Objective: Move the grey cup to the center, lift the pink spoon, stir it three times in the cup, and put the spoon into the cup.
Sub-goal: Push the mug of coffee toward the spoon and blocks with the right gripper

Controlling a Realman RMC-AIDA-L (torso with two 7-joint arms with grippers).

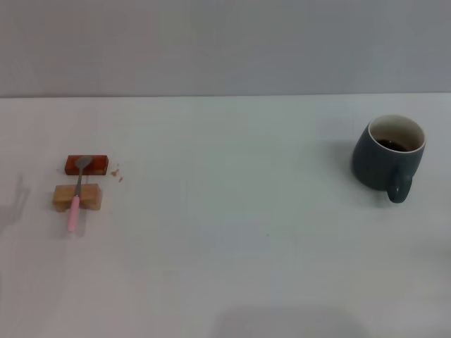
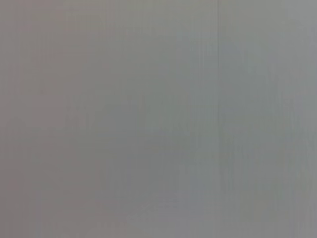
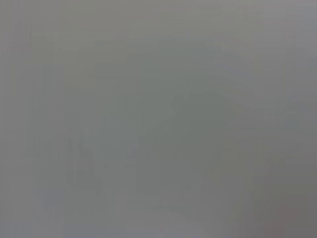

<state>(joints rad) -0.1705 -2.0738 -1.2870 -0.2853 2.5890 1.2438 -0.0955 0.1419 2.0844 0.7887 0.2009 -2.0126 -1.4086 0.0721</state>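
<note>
The slim pink-handled metal spoon rests across two blocks; the squat blue-grey ceramic cup should be gripped by its body and slid centreward. Neither claw shows.

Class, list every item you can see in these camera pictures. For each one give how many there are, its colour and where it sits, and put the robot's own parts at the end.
Table: one, white, fills the head view below a grey wall.
Cup: one, dark blue-grey, far right of the table, handle towards the robot, dark liquid inside.
Spoon: one, pink handle with grey metal bowl, far left, lying across both blocks.
Wooden block: one, tan, under the spoon's handle.
Red-brown block: one, just behind the tan one, under the spoon's bowl.
Crumbs: a few, reddish, right of the blocks.
Left end effector: not in view.
Right end effector: not in view.
</note>
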